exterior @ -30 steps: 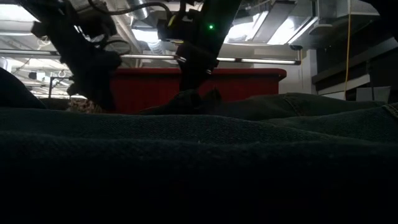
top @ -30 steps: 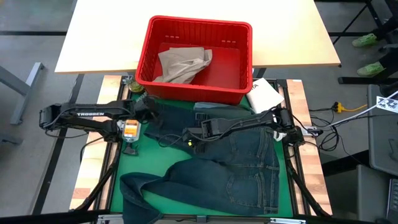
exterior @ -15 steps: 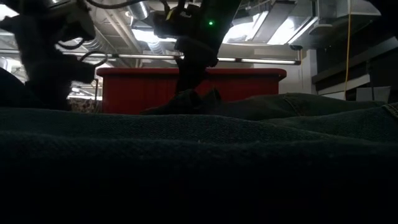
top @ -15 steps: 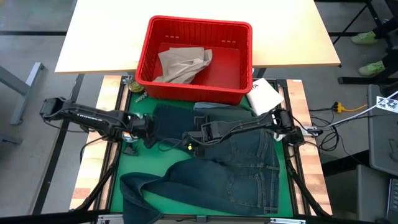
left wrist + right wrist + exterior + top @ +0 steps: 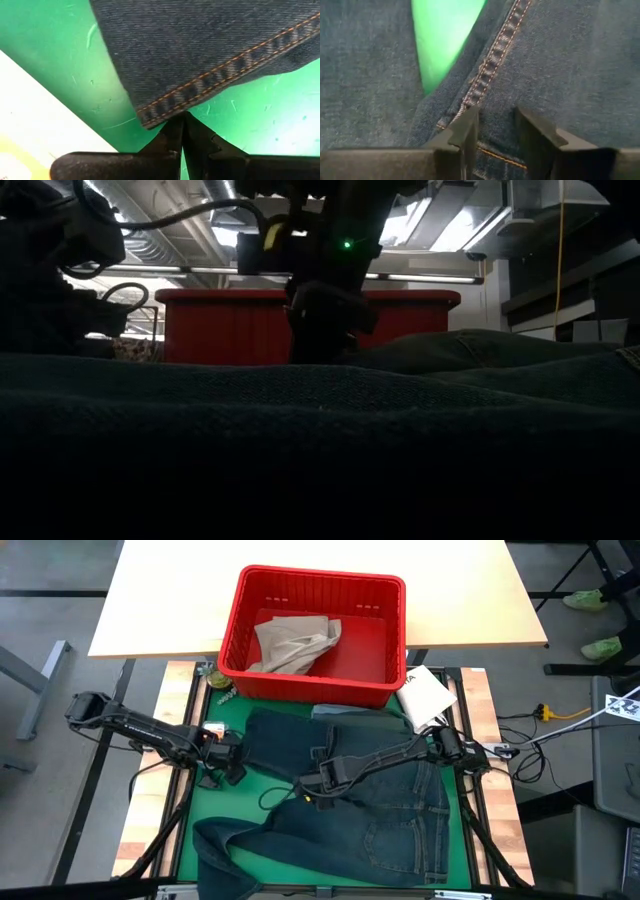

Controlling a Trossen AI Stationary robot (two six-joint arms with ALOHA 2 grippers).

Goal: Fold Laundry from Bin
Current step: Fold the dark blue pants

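Dark blue denim jeans (image 5: 385,810) lie spread on the green mat (image 5: 245,802), both legs reaching toward the table's left. My left gripper (image 5: 182,119) is shut, its tips right at the far leg's hem corner (image 5: 248,745). My right gripper (image 5: 321,786) stands over the crotch, where the legs part, open above the denim. The red bin (image 5: 312,578) stands on the far side with a tan garment (image 5: 295,645) lying inside. In the low view the right gripper (image 5: 325,340) is down at the cloth in front of the bin (image 5: 220,325). My left gripper's shut tips meet the stitched hem edge (image 5: 167,111) of the far leg, coming steeply from above; whether they touch it or have cloth between them, I cannot tell. My right gripper's two fingers stand apart over the denim beside the orange-stitched seam (image 5: 492,125) at the crotch, slanting down from the table's right. The jeans lie on the mat under the gripper.
A white flat packet (image 5: 425,695) lies at the bin's right near corner, partly on the jeans' far edge. Small items (image 5: 220,682) sit at the bin's left near corner. Bare green mat shows to the left of and between the legs.
My left gripper has swung toward the table's near edge and sunk to the far leg's hem. My right gripper has gone toward the near edge and down with the denim; the raised peak of cloth under it has sunk flat.
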